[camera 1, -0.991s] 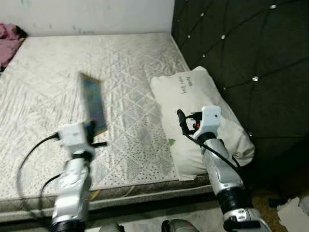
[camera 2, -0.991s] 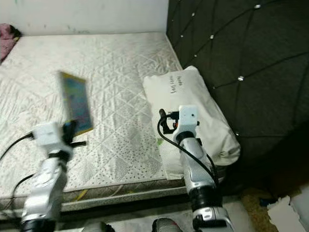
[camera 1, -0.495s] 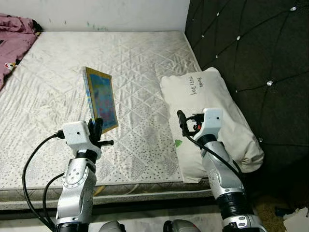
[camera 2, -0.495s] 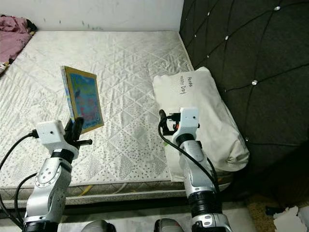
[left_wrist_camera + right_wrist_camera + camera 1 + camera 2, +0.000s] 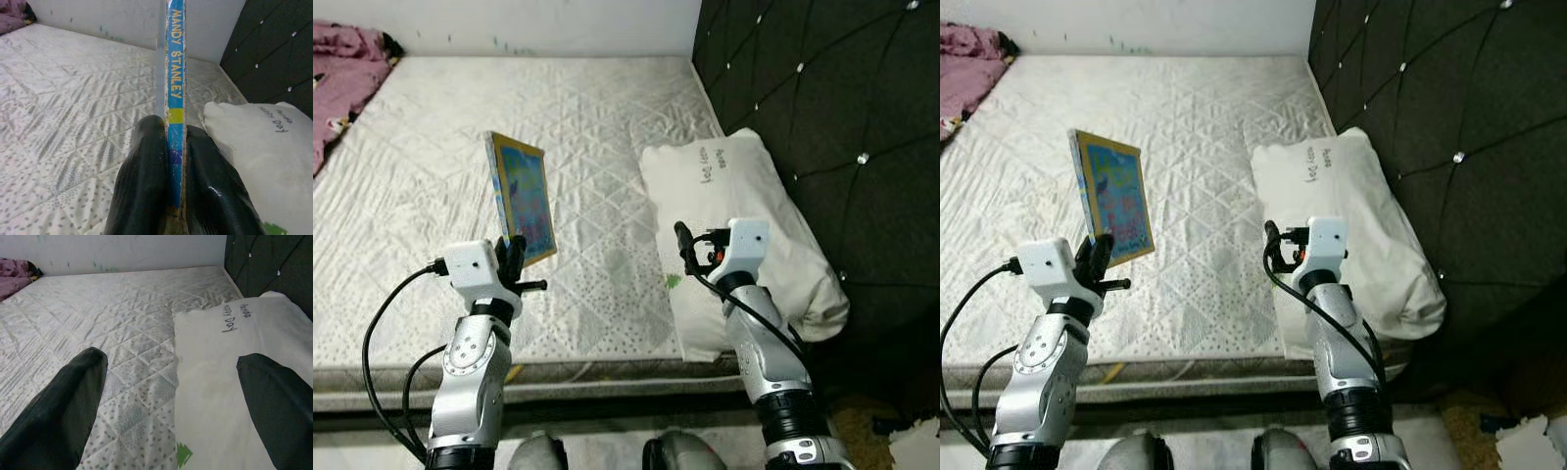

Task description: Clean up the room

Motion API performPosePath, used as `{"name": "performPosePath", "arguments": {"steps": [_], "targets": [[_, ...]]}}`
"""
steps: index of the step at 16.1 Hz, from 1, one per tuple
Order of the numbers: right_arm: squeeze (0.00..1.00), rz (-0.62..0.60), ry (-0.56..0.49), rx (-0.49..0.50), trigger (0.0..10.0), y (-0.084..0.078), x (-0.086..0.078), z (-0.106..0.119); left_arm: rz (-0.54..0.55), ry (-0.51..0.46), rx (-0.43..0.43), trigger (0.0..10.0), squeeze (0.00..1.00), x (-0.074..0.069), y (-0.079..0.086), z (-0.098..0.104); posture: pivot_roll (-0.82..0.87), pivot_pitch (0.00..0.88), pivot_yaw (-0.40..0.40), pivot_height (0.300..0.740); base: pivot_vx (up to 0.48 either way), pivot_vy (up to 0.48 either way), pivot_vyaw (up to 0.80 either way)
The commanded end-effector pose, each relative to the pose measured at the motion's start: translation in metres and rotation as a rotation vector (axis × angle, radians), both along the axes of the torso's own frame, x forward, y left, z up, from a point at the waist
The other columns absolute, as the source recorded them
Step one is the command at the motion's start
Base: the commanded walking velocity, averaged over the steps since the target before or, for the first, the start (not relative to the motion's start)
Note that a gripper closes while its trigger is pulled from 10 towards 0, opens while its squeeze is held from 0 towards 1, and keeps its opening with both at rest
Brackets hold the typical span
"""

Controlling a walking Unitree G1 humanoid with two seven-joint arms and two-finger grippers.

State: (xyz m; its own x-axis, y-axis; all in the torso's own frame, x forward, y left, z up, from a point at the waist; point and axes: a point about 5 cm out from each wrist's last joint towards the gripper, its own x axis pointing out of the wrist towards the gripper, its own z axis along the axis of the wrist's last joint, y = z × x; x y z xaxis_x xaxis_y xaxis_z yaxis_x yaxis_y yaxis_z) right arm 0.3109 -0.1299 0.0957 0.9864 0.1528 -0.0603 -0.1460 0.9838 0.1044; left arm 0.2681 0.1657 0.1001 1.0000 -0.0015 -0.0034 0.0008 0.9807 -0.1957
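Pinching a thin book (image 5: 523, 197) by its lower edge, left hand (image 5: 513, 257) holds it upright above the near part of the mattress (image 5: 431, 176). Left wrist view: 2 black fingers (image 5: 144, 176) pressed against both covers, blue spine (image 5: 175, 73) facing the camera, lettered "MANDY STANLEY". Colourful cover with yellow border faces toward the right arm.

Right hand (image 5: 1273, 246) hovers over the seam where the pillow (image 5: 754, 206) meets the mattress, fingers (image 5: 63, 396) spread wide, nothing between them.

Mattress: white, quilted in diamonds, wide bare stretch from the near edge back to the wall (image 5: 538, 24). Near edge runs beneath both arms.

Pillow lies along the mattress's right side, touching the dark tufted headboard (image 5: 822, 88). Handwriting on its far end, small green mark (image 5: 183, 455) near its closer corner.

Pink bedding (image 5: 342, 59) bunched at the far left corner, well apart from both hands.

Floor litter, pale scrap (image 5: 1528, 431), at lower right beside the bed.
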Motion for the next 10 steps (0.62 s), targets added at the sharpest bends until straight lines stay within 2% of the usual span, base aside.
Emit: {"name": "performPosePath", "arguments": {"steps": [1, 10], "targets": [[0.00, 0.007, 0.006, -0.001, 10.0, 0.0008, -0.0004, 0.0007, 0.020, -0.047, 0.021, 10.0, 0.00, 0.0032, 0.0011, 0.0100, -0.10, 0.078, -0.002, 0.656, 0.000, 0.000, 0.00], [0.00, 0.010, 0.010, -0.002, 10.0, -0.0008, -0.0005, -0.0010, 0.058, -0.041, 0.035, 10.0, 0.00, 0.0069, 0.0047, 0.0091, -0.10, 0.066, -0.008, 0.656, 0.000, 0.000, 0.00]]}}
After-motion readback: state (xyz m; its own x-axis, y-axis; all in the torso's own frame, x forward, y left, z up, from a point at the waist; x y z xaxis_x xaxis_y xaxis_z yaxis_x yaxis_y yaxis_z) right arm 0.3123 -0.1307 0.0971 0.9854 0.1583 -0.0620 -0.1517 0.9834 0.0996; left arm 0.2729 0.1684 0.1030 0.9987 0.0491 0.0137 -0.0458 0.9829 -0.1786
